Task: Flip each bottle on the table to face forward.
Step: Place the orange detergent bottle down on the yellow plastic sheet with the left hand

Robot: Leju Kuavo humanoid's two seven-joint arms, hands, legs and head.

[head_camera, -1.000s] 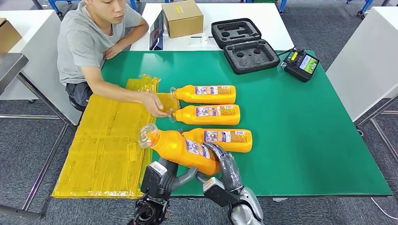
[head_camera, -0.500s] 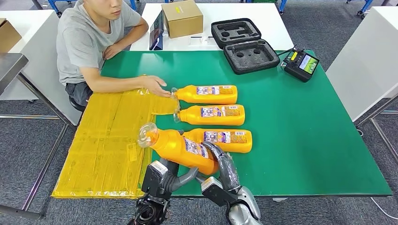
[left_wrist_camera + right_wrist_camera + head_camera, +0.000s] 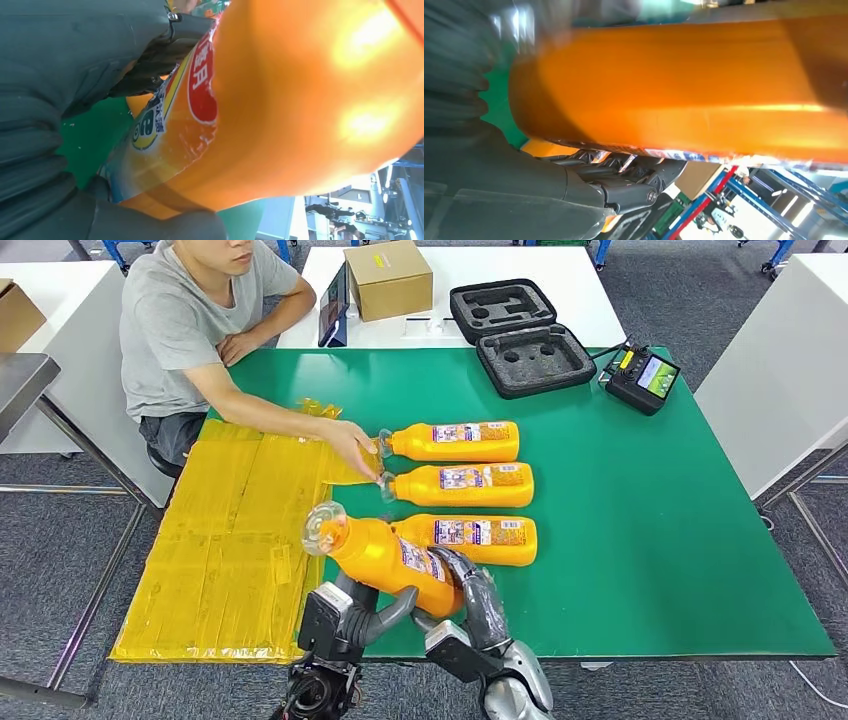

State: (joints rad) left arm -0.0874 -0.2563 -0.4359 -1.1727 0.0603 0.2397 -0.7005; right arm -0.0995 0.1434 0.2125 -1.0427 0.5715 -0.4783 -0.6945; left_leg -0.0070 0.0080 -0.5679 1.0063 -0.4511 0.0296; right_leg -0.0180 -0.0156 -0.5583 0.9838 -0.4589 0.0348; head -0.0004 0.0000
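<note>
While both hands are gripping it at the near edge of the green counter, the held bottle is hanging tilted above the surface, its clear cap pointing up and toward the robot's left. The left hand is cupping it from below, and the right hand is wrapping dark fingers around its base end; in the left wrist view the label is showing beside a thick grey thumb. Just beyond it, a second bottle is lying on its side, label up, cap end hidden behind the held one. Farther on, a third bottle and a fourth bottle are lying parallel, caps toward the robot's left. A person's hand is reaching in beside those two caps, over a yellow sheet that is draping over the counter's left edge. At the far side, an open black case and a controller are resting, with a cardboard box on a white table behind.
</note>
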